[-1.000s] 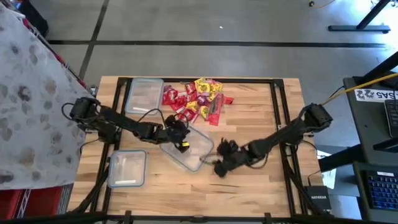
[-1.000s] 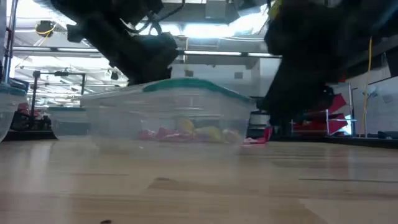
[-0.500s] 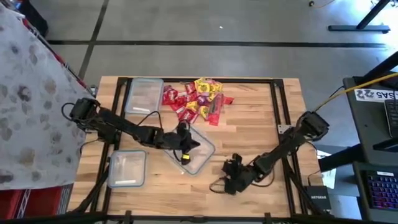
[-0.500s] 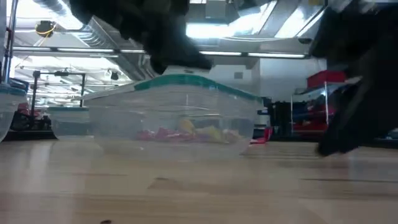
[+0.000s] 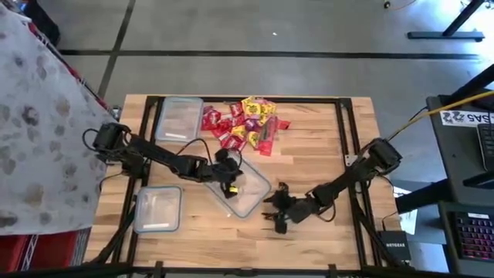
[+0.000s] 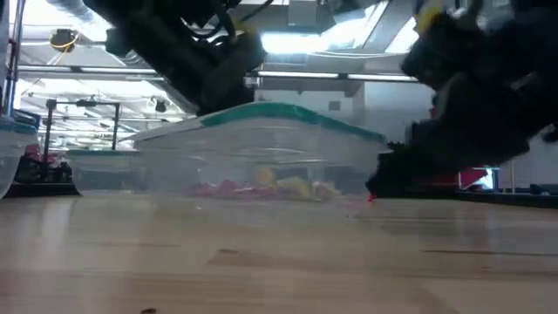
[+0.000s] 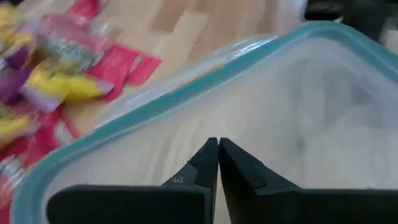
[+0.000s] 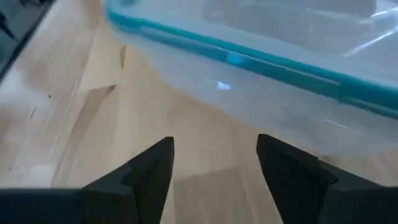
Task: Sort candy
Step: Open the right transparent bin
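The candy, a heap of red, pink and yellow wrapped pieces, lies on the table's far middle and shows beyond the tub's rim in the left wrist view. A clear tub with a teal rim stands on the table's middle. My left gripper is shut, its fingertips over the tub's inside with nothing between them. My right gripper stands open just off the tub's near right side, facing its wall, fingers apart and holding nothing. My left gripper reaches over the tub from the table's left, slanting down, fingers shut. The fingertips do not touch the tub's floor.
Two more clear tubs stand on the table's left side, one at the far edge and one near the front. Bare wood lies on the table's right half. A dark frame rail runs along the right side.
My right gripper has drawn back from the tub toward the near edge, then come part of the way back. My left gripper has gone a little toward the near edge over the tub. The tub has shifted slightly toward the table's right.
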Tool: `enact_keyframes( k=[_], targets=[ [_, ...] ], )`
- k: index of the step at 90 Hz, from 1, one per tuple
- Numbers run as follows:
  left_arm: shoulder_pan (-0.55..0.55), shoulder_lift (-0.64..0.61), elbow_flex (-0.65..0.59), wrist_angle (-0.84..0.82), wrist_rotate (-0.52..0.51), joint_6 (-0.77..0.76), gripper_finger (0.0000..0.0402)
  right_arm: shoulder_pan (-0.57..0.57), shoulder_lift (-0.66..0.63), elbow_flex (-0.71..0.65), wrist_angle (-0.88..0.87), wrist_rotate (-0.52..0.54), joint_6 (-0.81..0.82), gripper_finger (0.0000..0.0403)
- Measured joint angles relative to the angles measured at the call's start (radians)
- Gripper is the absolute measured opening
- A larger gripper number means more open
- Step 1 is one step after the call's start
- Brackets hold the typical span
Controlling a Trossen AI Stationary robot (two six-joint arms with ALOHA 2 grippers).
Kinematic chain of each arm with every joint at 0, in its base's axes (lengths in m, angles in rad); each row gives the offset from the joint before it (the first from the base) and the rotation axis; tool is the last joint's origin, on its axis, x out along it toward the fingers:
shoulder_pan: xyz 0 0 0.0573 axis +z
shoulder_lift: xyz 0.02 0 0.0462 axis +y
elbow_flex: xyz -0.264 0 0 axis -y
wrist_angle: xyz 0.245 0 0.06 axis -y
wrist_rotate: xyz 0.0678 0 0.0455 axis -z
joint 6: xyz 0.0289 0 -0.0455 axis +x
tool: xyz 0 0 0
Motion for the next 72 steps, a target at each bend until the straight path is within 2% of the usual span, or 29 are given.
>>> enact_keyframes(
  k=[16, 33, 53, 72],
  targets=[
    [-0.031, 0.078, 0.000, 0.145, 0.017, 0.090, 0.0000, 0.027, 0.015, -0.114, 0.251, -0.019, 0.069, 0.0220],
    [-0.027, 0.138, 0.001, 0.233, 0.017, 0.080, 0.0000, 0.034, 0.101, -0.103, 0.438, -0.025, 0.043, 0.0220],
    [-0.016, 0.217, 0.004, 0.377, 0.001, 0.045, 0.0000, 0.034, 0.168, -0.011, 0.487, -0.048, 0.026, 0.0220],
    [-0.018, 0.277, 0.003, 0.515, 0.006, 0.002, 0.0000, 0.039, 0.168, 0.052, 0.388, -0.061, 0.065, 0.0220]
  ],
)
